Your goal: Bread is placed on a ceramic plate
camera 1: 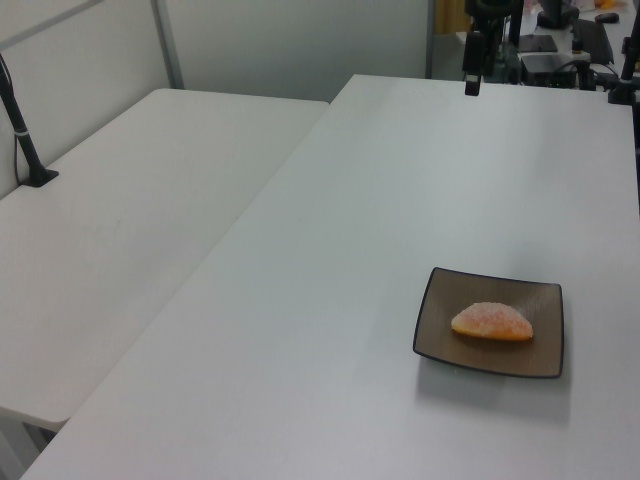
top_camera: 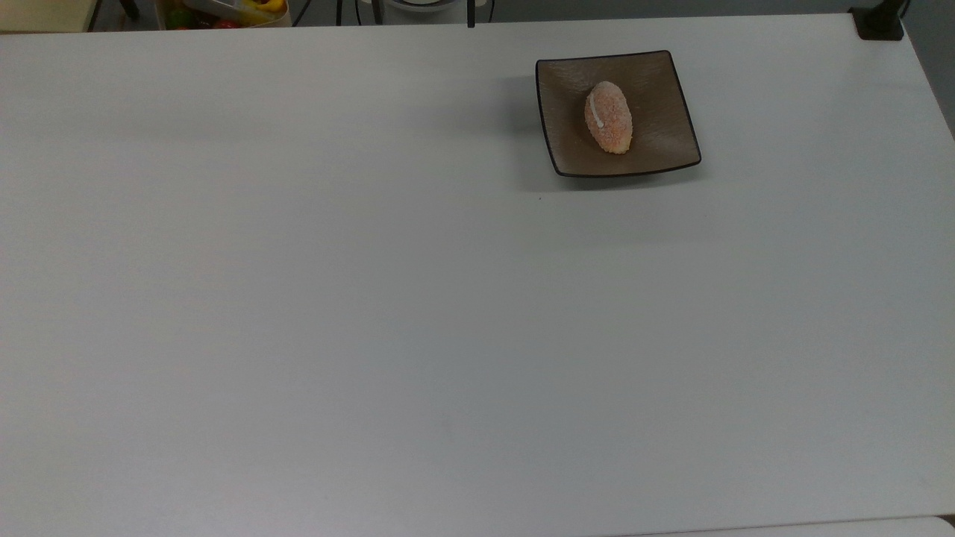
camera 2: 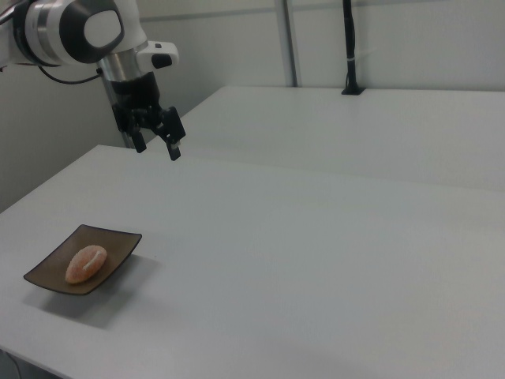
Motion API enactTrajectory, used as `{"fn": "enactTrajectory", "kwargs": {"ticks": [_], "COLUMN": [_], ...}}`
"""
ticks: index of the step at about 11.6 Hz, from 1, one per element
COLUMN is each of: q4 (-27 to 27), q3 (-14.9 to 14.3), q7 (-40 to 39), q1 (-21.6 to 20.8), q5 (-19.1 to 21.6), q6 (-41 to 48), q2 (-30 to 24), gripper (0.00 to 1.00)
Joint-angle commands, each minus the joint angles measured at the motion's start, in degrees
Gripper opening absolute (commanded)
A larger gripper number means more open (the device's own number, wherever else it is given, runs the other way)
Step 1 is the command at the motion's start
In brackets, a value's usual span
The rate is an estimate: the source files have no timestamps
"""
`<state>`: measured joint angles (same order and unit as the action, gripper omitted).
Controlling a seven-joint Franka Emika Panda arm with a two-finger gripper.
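Note:
The bread (top_camera: 609,117), a small oval orange-pink roll with a white stripe, lies in the middle of the square brown ceramic plate (top_camera: 656,82). The left view has the bread (camera 1: 491,322) on the plate (camera 1: 445,300) near its lower right. In the right view the bread (camera 2: 84,264) and the plate (camera 2: 118,241) sit at the lower left. My gripper (camera 2: 158,148) hangs open and empty above the table's far edge, well away from the plate. Seen edge-on in the left view, the gripper (camera 1: 471,85) is at the top.
A box of coloured items (top_camera: 224,11) stands beyond the table's far edge at the top view's left. A black clamp mount (top_camera: 880,22) sits on the far right corner. A second white table (camera 1: 120,220) with a black pole (camera 1: 25,140) adjoins on the left view's left.

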<state>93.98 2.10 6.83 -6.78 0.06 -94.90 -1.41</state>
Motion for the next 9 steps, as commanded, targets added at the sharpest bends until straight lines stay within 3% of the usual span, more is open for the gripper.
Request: {"fn": "enactTrajectory", "kwargs": {"ticks": [1, 3, 9], "q4": [-2.5, -2.4, -2.1], "q3": [-0.3, -0.5, -1.4], "q7": [-6.3, -11.0, -11.0], "q1": [0.4, 0.4, 0.4], "q5": [1.3, 2.0, 2.8], "q6": [1.5, -1.0, -3.0], "q2": [0.5, 0.3, 0.4], "gripper": [1.00, 1.00, 1.00]}}
